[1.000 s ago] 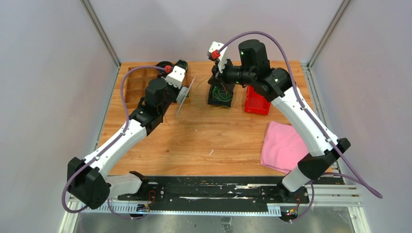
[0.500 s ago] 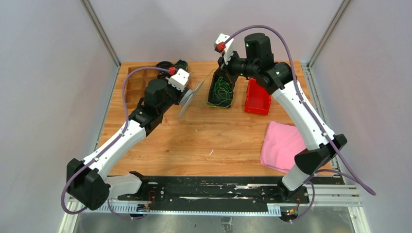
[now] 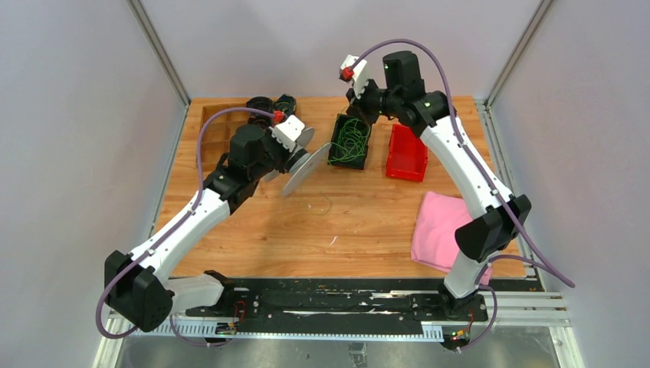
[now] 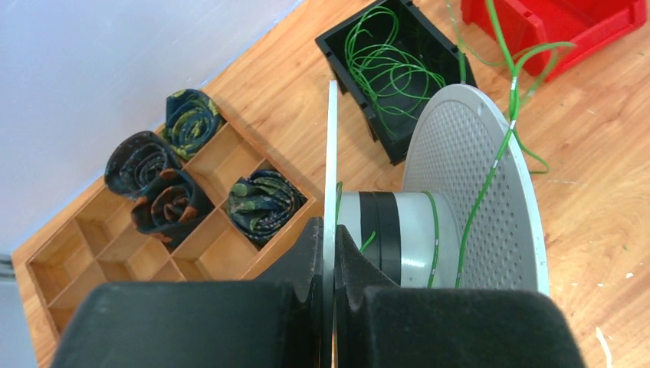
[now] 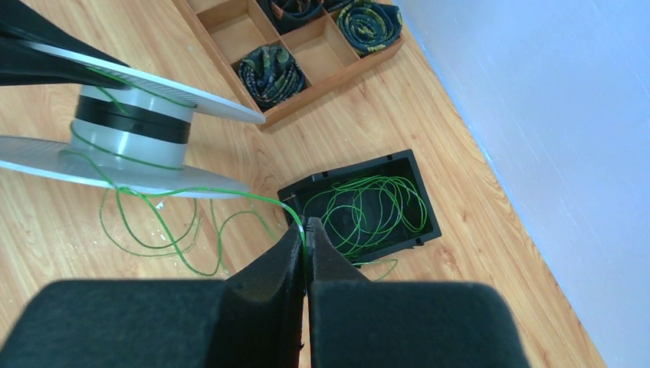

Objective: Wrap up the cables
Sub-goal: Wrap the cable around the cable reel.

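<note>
My left gripper (image 4: 329, 238) is shut on the edge of one flange of the grey spool (image 4: 467, 192), which it holds above the table (image 3: 305, 165). A thin green cable (image 4: 490, 165) runs round the spool's core and across its perforated flange. My right gripper (image 5: 304, 230) is shut on this cable (image 5: 222, 190), which stretches from the spool (image 5: 130, 126) to my fingertips. It is raised above the far end of the black bin (image 3: 334, 146). More green cables (image 5: 368, 207) curl in loops inside the bin. Loose loops (image 5: 153, 230) lie on the table under the spool.
A red bin (image 3: 406, 153) stands right of the black bin. A pink cloth (image 3: 448, 230) lies at the right. A wooden divided tray (image 3: 218, 134) at the back left holds dark cord bundles (image 4: 165, 184).
My right gripper has moved across and down, drawing the green cable along. My left gripper has turned the spool and moved it right. A loose loop now lies on the table.
</note>
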Controlling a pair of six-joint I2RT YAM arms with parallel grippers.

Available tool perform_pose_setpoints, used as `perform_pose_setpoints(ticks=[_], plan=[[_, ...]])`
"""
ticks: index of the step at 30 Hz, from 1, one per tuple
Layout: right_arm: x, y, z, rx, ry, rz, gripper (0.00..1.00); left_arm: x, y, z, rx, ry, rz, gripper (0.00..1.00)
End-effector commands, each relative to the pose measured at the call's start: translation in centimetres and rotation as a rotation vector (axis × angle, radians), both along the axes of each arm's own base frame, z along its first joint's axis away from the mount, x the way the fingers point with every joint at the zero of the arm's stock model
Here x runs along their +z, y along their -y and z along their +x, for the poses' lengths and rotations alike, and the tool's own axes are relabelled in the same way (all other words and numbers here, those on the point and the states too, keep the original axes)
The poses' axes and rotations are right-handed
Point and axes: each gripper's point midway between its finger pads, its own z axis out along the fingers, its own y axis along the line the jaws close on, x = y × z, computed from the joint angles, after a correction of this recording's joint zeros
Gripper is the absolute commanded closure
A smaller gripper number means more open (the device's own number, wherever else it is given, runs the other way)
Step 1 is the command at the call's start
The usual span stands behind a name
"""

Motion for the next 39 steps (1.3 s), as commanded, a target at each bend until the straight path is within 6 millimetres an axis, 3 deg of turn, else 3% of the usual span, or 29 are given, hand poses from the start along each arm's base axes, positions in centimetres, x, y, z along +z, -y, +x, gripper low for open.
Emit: perform_pose_setpoints(ticks=[1,7,18,39], plan=[[0.3,0.2,1.4,0.019,0.055,-0.014,0.99,4.1,1.5,-0.4,-0.082,0.089,-0.042,1.0],[-1.8,0.2,2.1,0.032,0.035,-0.046,1.0,4.3,1.6,-0.9,-0.095,0.064,-0.051,1.0],[-5.6,0.3,1.5,0.052,-0.033,-0.081,0.99,5.6,1.9,-2.0,-0.118,0.037,-0.094,1.0],[-9.8,0.6,1.0,0.044,-0.124,-0.118,0.99,6.7,3.2,-3.1,-0.193,-0.002,-0.152,1.0]])
